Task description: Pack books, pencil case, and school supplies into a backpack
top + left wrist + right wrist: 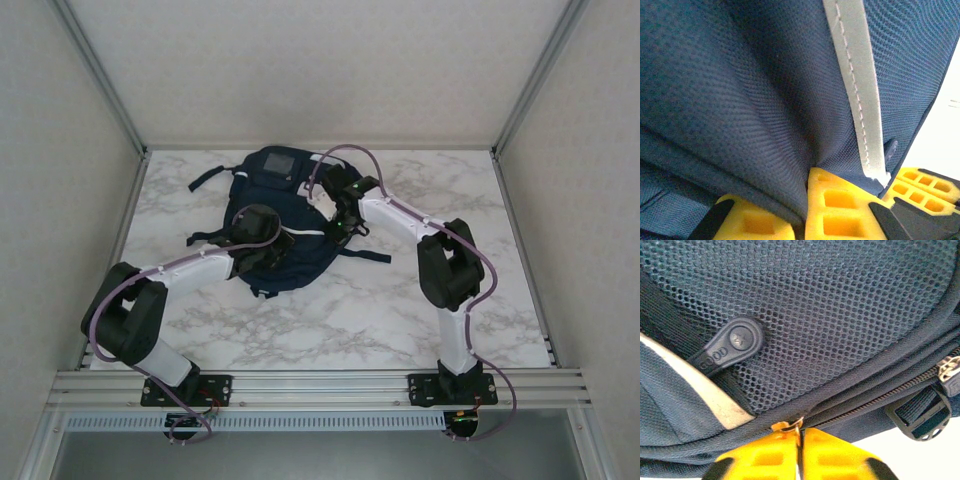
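The backpack [288, 200] lies flat on the table with its long axis running away from the arm bases, grey patch at the far end. Both grippers are on it. The left gripper [800, 214] sits at the near-left part of the bag, its yellow fingers pressed together on a fold of navy fabric just left of the white stripe [860, 100]. It appears to be anchoring the bag.

The right gripper [800, 449] is at the far-right flank. Its fingers stand almost together with only a thin slit between them, and the small brass zip pull [788, 426] is caught at their tips.

From that gripper the zip track [875, 397] runs off to the right and slightly upward, following the bag's curved edge. A buckle [922, 415] hangs just below the track.

The right arm is the nearer one to the zip. Any slide of the pull would have to follow that rightward line, while the left pinch resists the drag. Whether the track to the left of the pull is open cannot be told.
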Controlling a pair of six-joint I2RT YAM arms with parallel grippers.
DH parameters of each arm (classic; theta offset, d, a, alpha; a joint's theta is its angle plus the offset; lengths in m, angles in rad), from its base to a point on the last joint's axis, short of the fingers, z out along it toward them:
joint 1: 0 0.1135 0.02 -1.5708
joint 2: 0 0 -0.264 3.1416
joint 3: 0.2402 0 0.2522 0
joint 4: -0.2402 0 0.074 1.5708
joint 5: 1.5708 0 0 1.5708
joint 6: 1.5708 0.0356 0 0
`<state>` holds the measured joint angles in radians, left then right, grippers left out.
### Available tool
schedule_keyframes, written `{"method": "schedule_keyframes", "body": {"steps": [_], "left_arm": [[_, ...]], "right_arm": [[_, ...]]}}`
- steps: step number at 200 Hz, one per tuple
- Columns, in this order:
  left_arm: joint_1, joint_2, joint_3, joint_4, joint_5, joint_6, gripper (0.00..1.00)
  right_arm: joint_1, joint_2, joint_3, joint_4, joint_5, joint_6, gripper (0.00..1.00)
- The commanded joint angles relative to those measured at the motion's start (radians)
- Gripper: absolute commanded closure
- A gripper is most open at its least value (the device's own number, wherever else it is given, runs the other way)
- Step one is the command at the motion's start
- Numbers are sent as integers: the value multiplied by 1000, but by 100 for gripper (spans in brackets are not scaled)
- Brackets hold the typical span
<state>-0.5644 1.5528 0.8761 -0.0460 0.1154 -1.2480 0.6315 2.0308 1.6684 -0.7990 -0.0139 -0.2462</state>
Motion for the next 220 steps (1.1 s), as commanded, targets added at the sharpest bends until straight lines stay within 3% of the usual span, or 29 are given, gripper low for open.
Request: {"method": "schedule_keyframes", "body": {"steps": [1,8,20,32,41,58,66,77,91,102,127,162,177,196,220], "left_arm": [[-29,-32,65,-119,22,121,93],[-32,-36,84,-136,16,142,81],[-36,-49,112,-159,-1,186,55],[-36,-68,148,-206,-47,233,34],[-37,-83,176,-261,-97,274,27],[-29,-111,243,-356,-222,373,24],[-22,-119,280,-409,-296,429,23],[-10,-124,331,-490,-436,513,13],[23,-127,356,-516,-578,648,11],[61,-129,347,-505,-663,737,11],[159,-131,272,-437,-788,830,11],[205,-157,47,-209,-1002,868,10],[230,-154,-21,-128,-1065,909,10],[272,-145,-87,5,-1062,966,10],[333,-154,-184,239,-893,1061,10]], "right_arm": [[-59,-103,-72,100,-10,96,56],[-59,-142,-114,133,-45,110,46],[-59,-212,-188,192,-72,137,20],[-59,-281,-259,244,-56,165,12],[-62,-332,-312,276,-15,188,11],[-71,-419,-409,347,144,254,9],[-83,-450,-447,368,280,296,8],[-111,-483,-499,388,441,346,7],[-169,-520,-594,449,599,392,6],[-219,-542,-664,515,637,406,6],[-318,-594,-864,778,642,389,6],[-401,-612,-1124,1261,546,329,6],[-414,-578,-1160,1369,532,277,5],[-437,-550,-1188,1480,451,238,5],[-493,-526,-1208,1525,295,252,7]]}}
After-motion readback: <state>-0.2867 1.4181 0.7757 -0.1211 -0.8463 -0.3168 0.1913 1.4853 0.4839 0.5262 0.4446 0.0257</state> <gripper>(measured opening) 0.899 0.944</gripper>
